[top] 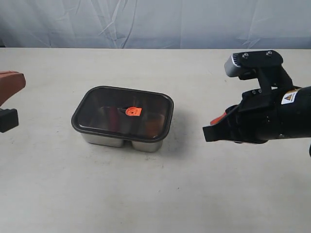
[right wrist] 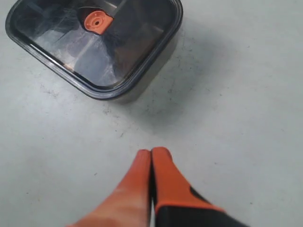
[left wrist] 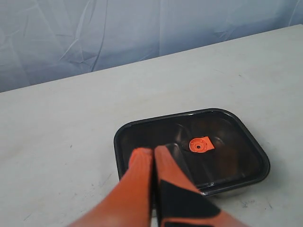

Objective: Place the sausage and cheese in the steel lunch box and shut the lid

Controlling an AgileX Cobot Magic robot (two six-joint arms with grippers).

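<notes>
Left pincer (left wrist: 152,153): orange fingers pressed together from root to tip, nothing between them; in the exterior view only its edge shows at the side of the scene.
Right pincer (right wrist: 150,153): jaws fully closed, the two orange tips touching, empty; it hovers well above the bare worktop (top: 146,199), with its black arm and grey wrist camera (top: 252,62) behind it.
Steel lunch box (top: 121,141): straight ahead of the right pincer's tips and clear of them, with bare worktop between; also ahead of the left pincer's tips, well apart from them in the exterior view; it stands flat on the worktop between the two pincers.
Lid (top: 124,112): seated level on the lunch box and covering both compartments, its dark rim running all round the steel wall; neither pincer touches it.
Valve (top: 132,111): small and orange-red, at the lid's middle, pointing up.
Sausage and cheese: cannot be told apart through the dark lid; only dim shapes and reflections show beneath it.
Cloth (top: 146,19): pale and creased, hanging behind the far edge of the worktop, beyond the lunch box from both pincers.
</notes>
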